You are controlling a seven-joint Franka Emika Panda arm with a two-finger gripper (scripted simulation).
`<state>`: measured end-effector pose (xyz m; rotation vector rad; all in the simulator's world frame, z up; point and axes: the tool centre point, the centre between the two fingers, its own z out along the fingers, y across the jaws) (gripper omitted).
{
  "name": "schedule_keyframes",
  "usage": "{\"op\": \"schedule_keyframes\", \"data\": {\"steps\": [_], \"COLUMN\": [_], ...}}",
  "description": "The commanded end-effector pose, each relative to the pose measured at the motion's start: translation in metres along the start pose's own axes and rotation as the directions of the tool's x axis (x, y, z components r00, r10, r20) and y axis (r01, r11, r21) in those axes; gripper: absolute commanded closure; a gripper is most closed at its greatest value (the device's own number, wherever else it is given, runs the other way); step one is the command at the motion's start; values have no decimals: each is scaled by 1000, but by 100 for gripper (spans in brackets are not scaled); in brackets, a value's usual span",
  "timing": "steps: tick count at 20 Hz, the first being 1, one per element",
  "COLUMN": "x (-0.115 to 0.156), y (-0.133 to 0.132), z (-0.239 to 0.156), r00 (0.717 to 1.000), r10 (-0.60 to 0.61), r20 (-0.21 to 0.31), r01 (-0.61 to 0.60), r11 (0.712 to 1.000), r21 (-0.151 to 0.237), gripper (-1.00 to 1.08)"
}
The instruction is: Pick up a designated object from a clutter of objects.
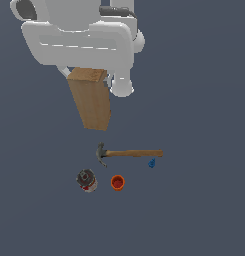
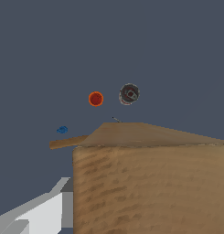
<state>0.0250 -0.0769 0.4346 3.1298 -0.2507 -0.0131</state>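
Observation:
The designated object, a tan wooden block (image 1: 91, 102), hangs tilted under the white hand, well above the rest of the clutter. My gripper (image 1: 88, 76) is shut on its upper end, with the fingers mostly hidden by the hand and the block. In the wrist view the block (image 2: 150, 183) fills the near foreground, and one white finger (image 2: 45, 212) presses against its side. The hand's white housing shows above the block in the exterior view.
On the dark floor lie a wooden-handled claw hammer (image 1: 129, 153), a tiny blue piece (image 1: 151, 163), a small orange cup (image 1: 117, 182) and a grey-and-red can (image 1: 87, 180). The wrist view shows the cup (image 2: 96, 98), can (image 2: 129, 94), blue piece (image 2: 62, 130) and hammer handle (image 2: 67, 142) beyond the block.

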Motion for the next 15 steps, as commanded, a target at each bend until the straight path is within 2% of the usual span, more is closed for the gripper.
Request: {"op": "schedule_keyframes", "data": {"steps": [1, 8, 15], "x": [-3, -6, -6], "y": [-10, -26, -31], "z": [-24, -57, -65], "r00": [1000, 1000, 1000], "r10": [1, 0, 0], "r20": [-8, -8, -8], "r01": [-1, 0, 0], "r11": [1000, 1000, 1000], "r21": [1, 2, 2], "gripper": [108, 108, 108]}}
